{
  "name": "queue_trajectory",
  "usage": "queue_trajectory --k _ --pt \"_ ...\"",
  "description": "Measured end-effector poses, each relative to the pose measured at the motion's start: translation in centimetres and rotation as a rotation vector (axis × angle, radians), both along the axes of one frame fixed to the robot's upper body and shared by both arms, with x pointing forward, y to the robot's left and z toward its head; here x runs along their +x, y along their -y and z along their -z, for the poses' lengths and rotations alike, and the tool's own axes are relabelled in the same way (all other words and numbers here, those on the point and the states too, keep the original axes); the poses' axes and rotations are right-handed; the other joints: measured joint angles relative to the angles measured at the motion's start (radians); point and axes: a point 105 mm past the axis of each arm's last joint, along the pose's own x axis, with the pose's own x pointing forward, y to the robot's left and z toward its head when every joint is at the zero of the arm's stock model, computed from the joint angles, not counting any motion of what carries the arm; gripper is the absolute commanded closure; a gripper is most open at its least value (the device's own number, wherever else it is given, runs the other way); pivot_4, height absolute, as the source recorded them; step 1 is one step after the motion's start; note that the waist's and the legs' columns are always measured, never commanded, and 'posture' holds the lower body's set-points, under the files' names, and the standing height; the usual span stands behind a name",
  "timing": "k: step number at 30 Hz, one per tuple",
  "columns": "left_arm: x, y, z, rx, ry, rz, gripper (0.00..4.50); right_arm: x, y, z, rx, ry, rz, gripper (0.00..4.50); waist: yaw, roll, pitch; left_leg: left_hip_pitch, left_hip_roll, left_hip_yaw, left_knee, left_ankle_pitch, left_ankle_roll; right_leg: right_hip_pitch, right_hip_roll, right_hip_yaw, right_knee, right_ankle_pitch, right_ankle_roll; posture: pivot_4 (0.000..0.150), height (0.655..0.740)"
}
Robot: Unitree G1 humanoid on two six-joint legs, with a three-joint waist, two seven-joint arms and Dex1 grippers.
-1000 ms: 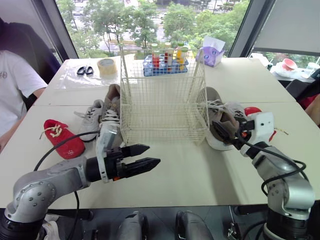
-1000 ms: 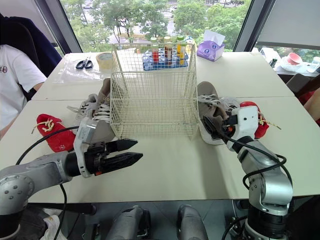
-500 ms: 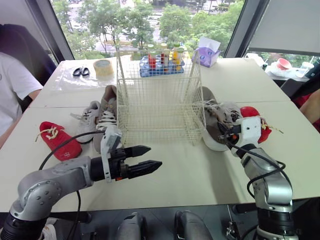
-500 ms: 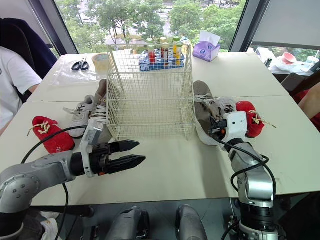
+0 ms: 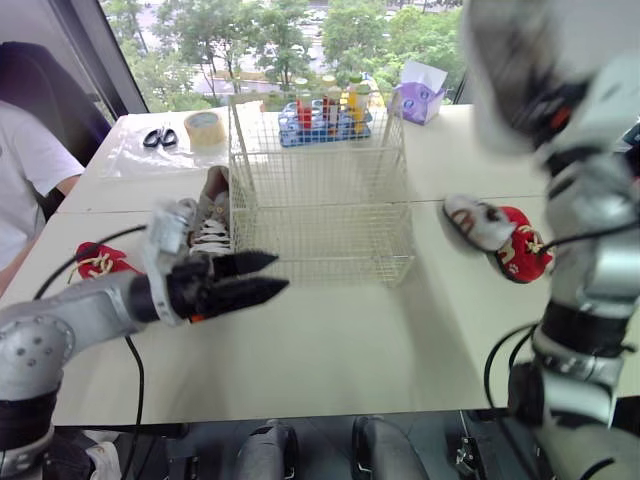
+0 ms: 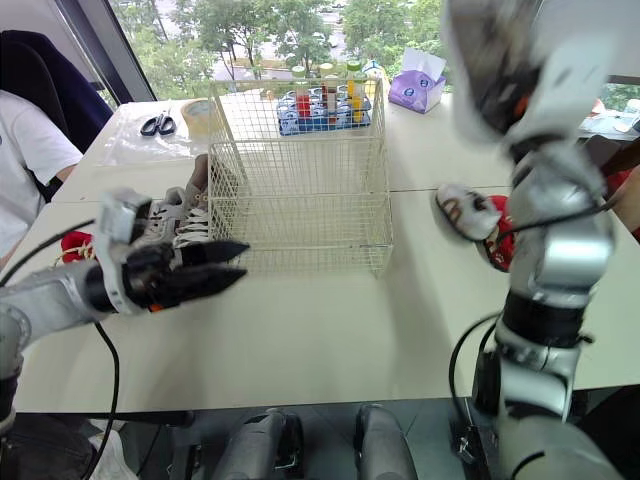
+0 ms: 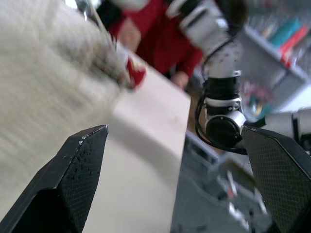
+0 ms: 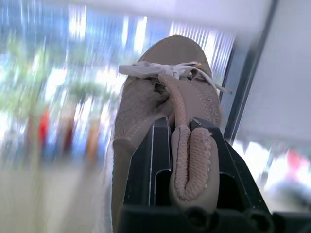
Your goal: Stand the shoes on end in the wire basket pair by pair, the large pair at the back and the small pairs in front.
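Tan shoe (image 8: 165, 92): clamped in right hand (image 8: 181, 127), held high above the surface (image 5: 330, 350).
Left hand (image 5: 278, 273): fingers wide apart, well above surface, front-left of wire basket (image 5: 320, 200).
Small grey shoe (image 5: 478, 222): on surface right of wire basket, just beside red shoe (image 5: 522, 252).

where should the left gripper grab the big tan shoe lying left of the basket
Probably the rim of its opening at the far, heel end, from above, one finger inside. The tan shoe lies sole-down, laces up, between the wire basket and a white sneaker, so its flanks look hard to reach.
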Motion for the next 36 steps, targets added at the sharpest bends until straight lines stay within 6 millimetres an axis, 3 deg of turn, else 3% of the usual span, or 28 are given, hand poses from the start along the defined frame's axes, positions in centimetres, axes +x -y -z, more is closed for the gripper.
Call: queue_trajectory --k 3,5,8,12,16,20,24,28,31,36 --pt "1.5 -0.6 -2.2 -0.043 0.054 -0.059 0.00 -1.6 -1.6 -3.6 -0.106 0.126 -0.051 4.35 -0.005 -0.003 0.000 0.000 0.000 0.000 0.000 -0.001 -0.001 0.001 0.000 0.001 -0.001 0.000 0.000 0.150 0.7400" --pt "2.8 -1.9 -5.3 -0.126 0.123 -0.129 0.00 -1.7 -3.7 -4.0 -0.285 0.101 -0.174 4.35 -0.008 -0.004 0.001 0.000 0.000 0.002 0.002 -0.003 0.004 0.001 0.000 0.002 -0.001 0.000 0.000 0.150 0.7400" --pt "3.8 -5.2 -9.7 -0.258 0.221 -0.245 0.00 -2.6 -7.8 -2.7 -0.613 0.006 -0.410 4.35 -0.014 -0.004 0.001 0.002 0.000 0.003 0.002 -0.004 0.005 0.003 0.000 0.003 -0.001 0.000 0.000 0.150 0.7400" --pt "5.0 -8.3 -11.0 -0.288 0.223 -0.333 0.00 -3.4 -9.0 -2.7 -0.789 -0.032 -0.568 4.35 -0.005 -0.006 0.003 0.002 0.000 0.003 0.003 -0.004 0.005 0.002 -0.001 0.003 0.000 0.000 0.000 0.150 0.7400" --pt "6.3 -11.1 -11.8 -0.301 0.217 -0.406 0.00 -5.3 -10.7 -3.4 -0.943 0.045 -0.670 4.35 -0.005 -0.007 0.003 0.002 0.000 0.004 0.003 -0.004 0.004 0.002 -0.001 0.002 -0.001 0.000 0.000 0.150 0.7400" --pt "7.2 -10.9 -13.1 -0.291 0.241 -0.360 0.00 -5.4 -11.8 -2.8 -1.024 0.063 -0.745 4.35 -0.002 -0.012 0.002 0.002 0.000 0.004 0.004 -0.001 0.000 0.003 -0.002 0.002 -0.001 0.000 0.000 0.150 0.7400" --pt "7.5 -8.8 -15.1 -0.260 0.299 -0.249 0.00 -5.1 -13.2 -1.5 -1.094 0.060 -0.808 4.35 -0.004 -0.014 0.003 0.001 0.000 0.005 0.004 -0.001 0.000 0.003 -0.002 0.002 -0.001 0.000 0.000 0.150 0.7400" --pt "7.8 -6.9 -15.9 -0.230 0.325 -0.138 0.00 -4.8 -13.9 -0.8 -1.143 0.073 -0.801 4.35 -0.005 -0.014 0.003 0.001 -0.001 0.009 0.004 -0.001 0.000 0.001 -0.002 0.002 0.000 0.000 0.001 0.150 0.7400" --pt "8.4 -6.5 -15.2 -0.187 0.303 -0.111 0.85 -4.7 -13.9 -0.8 -1.149 0.076 -0.794 4.35 -0.006 -0.014 0.003 0.001 0.000 0.009 0.004 -0.001 -0.001 0.001 -0.002 0.002 0.001 0.000 0.001 0.150 0.7400" --pt "9.4 -6.6 -14.0 -0.161 0.234 -0.100 3.26 -5.0 -14.1 -0.5 -1.170 0.090 -0.793 4.35 -0.007 -0.014 0.003 0.001 0.000 0.009 0.004 -0.001 -0.001 -0.001 -0.002 0.003 0.004 0.000 0.001 0.150 0.7400"
